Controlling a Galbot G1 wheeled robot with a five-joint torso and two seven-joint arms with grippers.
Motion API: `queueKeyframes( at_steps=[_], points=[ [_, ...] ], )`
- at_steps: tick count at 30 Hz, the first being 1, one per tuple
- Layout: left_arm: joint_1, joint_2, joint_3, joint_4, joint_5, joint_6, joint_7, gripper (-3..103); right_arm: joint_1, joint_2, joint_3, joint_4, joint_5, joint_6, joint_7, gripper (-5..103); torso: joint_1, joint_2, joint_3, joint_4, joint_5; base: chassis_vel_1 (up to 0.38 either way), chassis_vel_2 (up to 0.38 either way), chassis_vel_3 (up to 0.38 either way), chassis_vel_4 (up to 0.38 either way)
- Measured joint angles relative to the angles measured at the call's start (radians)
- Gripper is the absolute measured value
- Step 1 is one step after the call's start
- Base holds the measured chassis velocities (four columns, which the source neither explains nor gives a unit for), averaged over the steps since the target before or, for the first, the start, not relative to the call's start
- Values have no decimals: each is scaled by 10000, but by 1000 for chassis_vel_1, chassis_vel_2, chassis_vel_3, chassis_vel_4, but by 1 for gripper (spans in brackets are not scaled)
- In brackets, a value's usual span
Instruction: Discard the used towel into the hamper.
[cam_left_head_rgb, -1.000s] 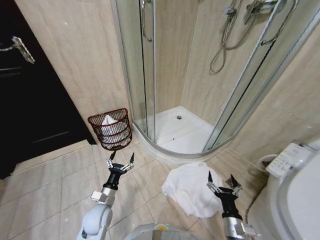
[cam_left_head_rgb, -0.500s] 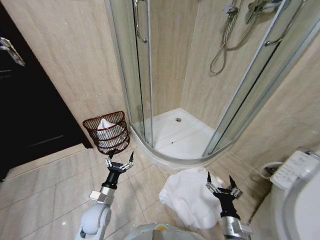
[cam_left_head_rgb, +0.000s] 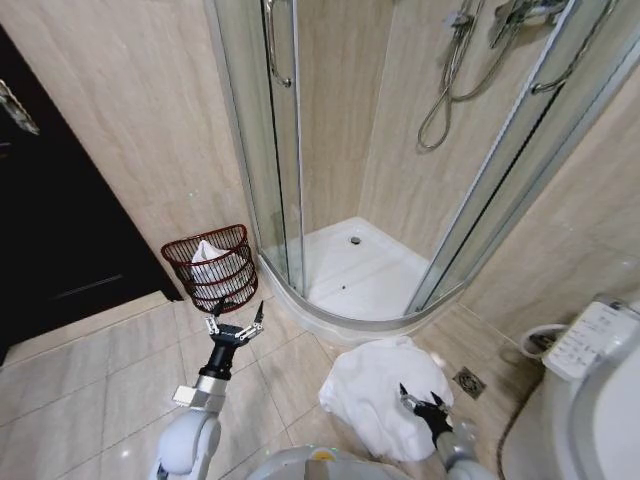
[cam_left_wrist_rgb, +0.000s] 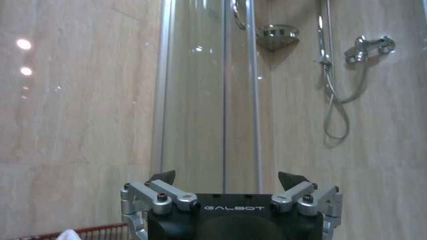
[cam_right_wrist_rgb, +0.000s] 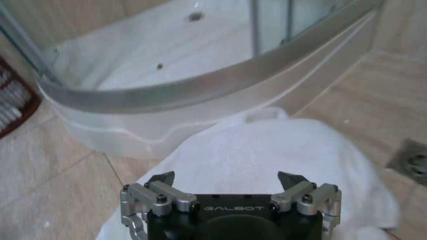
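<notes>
The right gripper (cam_left_head_rgb: 425, 405) hangs low over the used towel (cam_left_head_rgb: 385, 392), fingers spread and holding nothing; in the right wrist view the same gripper (cam_right_wrist_rgb: 227, 186) has white cloth (cam_right_wrist_rgb: 267, 150) directly beneath and just ahead of its tips. Whether the tips touch the fabric cannot be told. The towel lies crumpled on the floor tiles as a broad heap with no clear long axis, its far edge against the curved shower base (cam_left_head_rgb: 350, 318). The left gripper (cam_left_head_rgb: 234, 326) is likewise spread and empty, held well apart from the towel and pointed toward the hamper (cam_left_head_rgb: 213, 265), which stands just beyond its fingertips against the wall beside the shower door. The hamper already holds something white (cam_left_head_rgb: 204, 252). From the right gripper, the hamper lies well off toward the robot's left and farther forward, past the curve of the shower base; its rim shows at the edge of the right wrist view (cam_right_wrist_rgb: 13, 100). Judgement: the right arm is the nearer to the towel and placed to take it; the carry then runs leftward across the floor to the hamper.
</notes>
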Motion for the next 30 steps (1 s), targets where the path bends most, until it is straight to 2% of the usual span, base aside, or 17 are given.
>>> queueKeyframes(
  at_steps=[2,4,7,13,18,19,21,25,30],
  points=[
    [6,25,-149,-186,-31,-1,-168,100,841,93,-137,-781,-521,-199,-219,100,3,1,3,1,2,0,0,0,0],
    [14,38,-192,-252,-45,0,-237,100,1093,108,-208,-1022,-627,-310,-197,100,3,2,3,1,3,0,0,0,0],
    [93,67,-313,-490,-129,10,-385,100,2114,94,-506,-2051,-776,-999,79,100,4,6,4,1,0,0,0,0,0],
    [146,77,-326,-558,-142,10,-404,100,2898,99,-681,-3125,-964,-1336,474,100,5,8,6,-1,0,0,0,0,0],
    [153,85,-327,-557,-112,14,-409,100,3579,84,-648,-4406,-1275,-1074,129,100,6,10,7,-2,0,0,0,0,0],
    [144,120,-322,-553,-79,29,-409,100,4039,144,-416,-5391,-1383,-721,-434,100,7,12,7,0,1,0,0,0,0],
    [132,186,-315,-542,-71,43,-407,100,4222,116,-324,-5921,-1396,-484,-897,100,7,13,8,-1,-2,0,0,0,0],
    [94,270,-295,-512,-41,69,-389,100,4418,70,-244,-6647,-1413,60,-1350,100,7,14,8,-2,-1,0,0,0,0],
    [89,296,-277,-577,1,122,-370,100,4533,60,-161,-7079,-1382,428,-1497,100,7,14,8,-1,0,0,0,0,0]
  ],
)
